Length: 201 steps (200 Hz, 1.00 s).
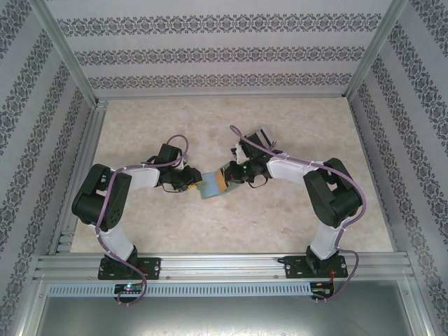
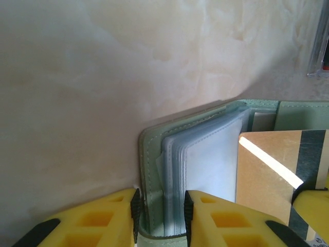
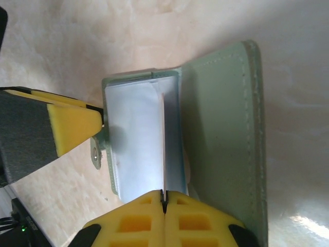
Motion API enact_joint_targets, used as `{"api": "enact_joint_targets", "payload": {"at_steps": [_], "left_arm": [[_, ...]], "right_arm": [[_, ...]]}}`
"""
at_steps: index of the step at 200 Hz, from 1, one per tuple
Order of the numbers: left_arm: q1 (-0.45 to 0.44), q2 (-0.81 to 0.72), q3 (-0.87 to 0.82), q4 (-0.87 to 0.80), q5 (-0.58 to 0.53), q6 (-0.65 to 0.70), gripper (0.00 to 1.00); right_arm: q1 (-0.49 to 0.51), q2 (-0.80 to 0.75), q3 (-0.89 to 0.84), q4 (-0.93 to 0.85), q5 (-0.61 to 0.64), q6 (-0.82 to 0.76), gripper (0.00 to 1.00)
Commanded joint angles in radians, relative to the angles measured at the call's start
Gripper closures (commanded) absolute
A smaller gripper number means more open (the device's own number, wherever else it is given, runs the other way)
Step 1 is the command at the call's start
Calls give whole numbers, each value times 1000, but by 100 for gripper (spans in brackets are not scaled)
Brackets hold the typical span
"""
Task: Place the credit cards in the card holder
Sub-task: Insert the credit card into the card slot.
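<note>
The sage-green card holder [image 1: 208,187] lies open on the table between both arms. My left gripper [image 2: 161,216] is still partly open around the card holder [image 2: 205,110], one pad on the green cover and the other against its stack of clear sleeves. My right gripper [image 3: 164,198] is shut on a brownish credit card [image 2: 267,175] with a dark stripe. In the right wrist view that credit card [image 3: 163,144] shows edge-on, standing among the sleeves of the card holder [image 3: 221,128]. From above, the card [image 1: 222,179] sits at the holder's right side.
A small grey rack [image 1: 266,133] stands just behind the right arm on the marbled table [image 1: 140,224]; its edge [image 2: 320,46] shows at the left wrist view's upper right. Patterned walls close in the table at the back and both sides.
</note>
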Motion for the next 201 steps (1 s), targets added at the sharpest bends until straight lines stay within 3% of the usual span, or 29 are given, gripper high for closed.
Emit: {"api": "enact_joint_targets", "payload": {"at_steps": [1,55,147,201], "left_arm": [[-8,-6,6,4,-4,1,69],[-16,2,3,24,3,-8,75],[-21,27,15,16,-2,10,79],[-21,35,21,8,-4,14,80]], "right_arm": [[-15,-20,-18,-10,40,-12,100],[9,-10,-17,-32,129,-35,100],[-22,48,-53,154,-88,-2,100],[-41,113,-65,197,-149,-28,100]]}}
